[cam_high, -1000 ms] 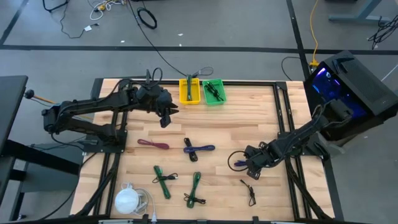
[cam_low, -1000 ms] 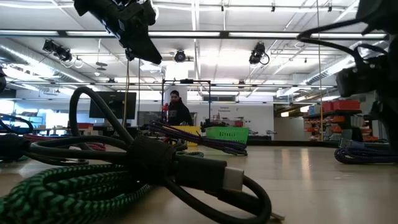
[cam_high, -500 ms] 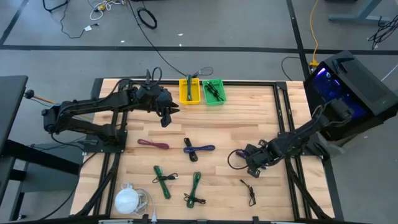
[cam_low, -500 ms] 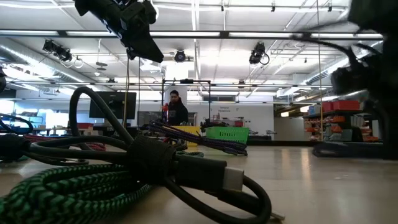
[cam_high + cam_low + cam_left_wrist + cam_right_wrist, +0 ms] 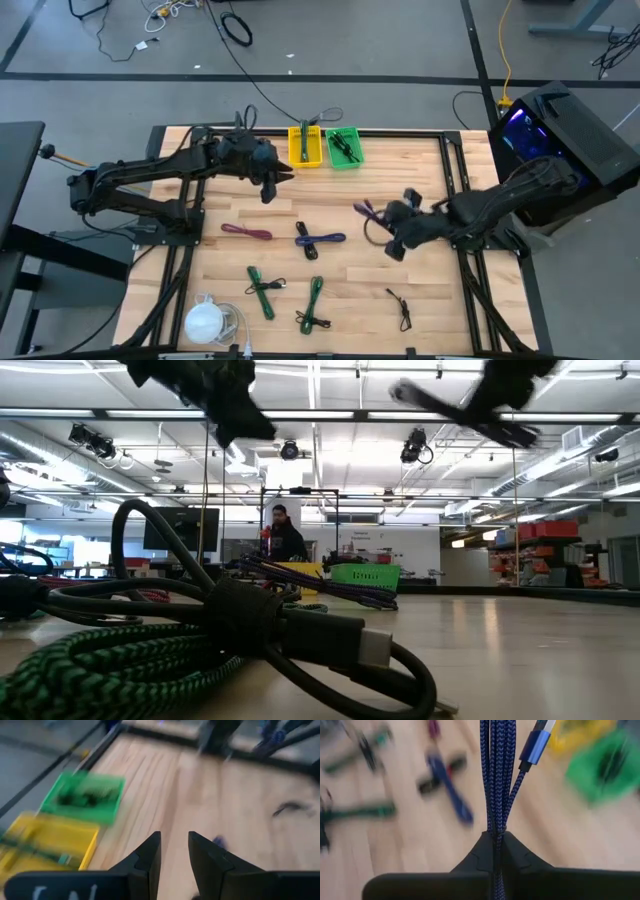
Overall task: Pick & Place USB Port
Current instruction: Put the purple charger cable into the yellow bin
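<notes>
The right gripper point(image 5: 496, 837) had its fingers clamped on the braided blue cable point(image 5: 496, 775) at the bundle's middle, lifted above the table, while the left gripper point(image 5: 174, 851) hung slightly parted by the green bin point(image 5: 343, 147).

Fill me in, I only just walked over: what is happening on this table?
The right gripper is shut on a blue braided USB cable and holds it above the table's right half. The left gripper hangs near the yellow bin and green bin, holding nothing. More bundled cables lie on the wood.
</notes>
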### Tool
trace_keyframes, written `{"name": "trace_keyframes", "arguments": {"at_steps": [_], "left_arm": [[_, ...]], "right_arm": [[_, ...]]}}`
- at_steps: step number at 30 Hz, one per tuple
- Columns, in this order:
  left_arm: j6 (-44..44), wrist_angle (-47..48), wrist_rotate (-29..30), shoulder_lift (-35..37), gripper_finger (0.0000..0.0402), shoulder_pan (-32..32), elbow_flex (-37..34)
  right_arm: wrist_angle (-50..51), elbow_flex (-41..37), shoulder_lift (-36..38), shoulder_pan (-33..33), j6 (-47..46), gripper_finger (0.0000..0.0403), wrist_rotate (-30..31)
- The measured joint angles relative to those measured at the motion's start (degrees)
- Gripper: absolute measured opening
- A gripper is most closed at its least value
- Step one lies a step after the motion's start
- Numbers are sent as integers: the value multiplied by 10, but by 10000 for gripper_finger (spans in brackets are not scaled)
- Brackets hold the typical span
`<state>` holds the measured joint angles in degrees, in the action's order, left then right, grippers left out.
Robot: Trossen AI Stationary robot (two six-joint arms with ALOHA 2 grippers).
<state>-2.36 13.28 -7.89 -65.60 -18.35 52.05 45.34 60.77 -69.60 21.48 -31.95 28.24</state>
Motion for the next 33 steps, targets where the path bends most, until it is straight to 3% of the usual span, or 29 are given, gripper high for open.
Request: {"name": "trace_keyframes", "arguments": {"at_steps": [9,15,21,33], "left_arm": [[-2,-270,-139,0,103,0,0],[-17,-358,-156,0,103,7,0],[-12,-370,-153,0,103,22,0],[31,-374,-119,0,104,58,0]], "right_arm": [[-303,5,35,-56,280,4,19],[-520,5,0,-110,402,4,-111],[-620,5,-54,-159,415,4,-211],[-695,5,-110,-211,410,4,-264]]}}
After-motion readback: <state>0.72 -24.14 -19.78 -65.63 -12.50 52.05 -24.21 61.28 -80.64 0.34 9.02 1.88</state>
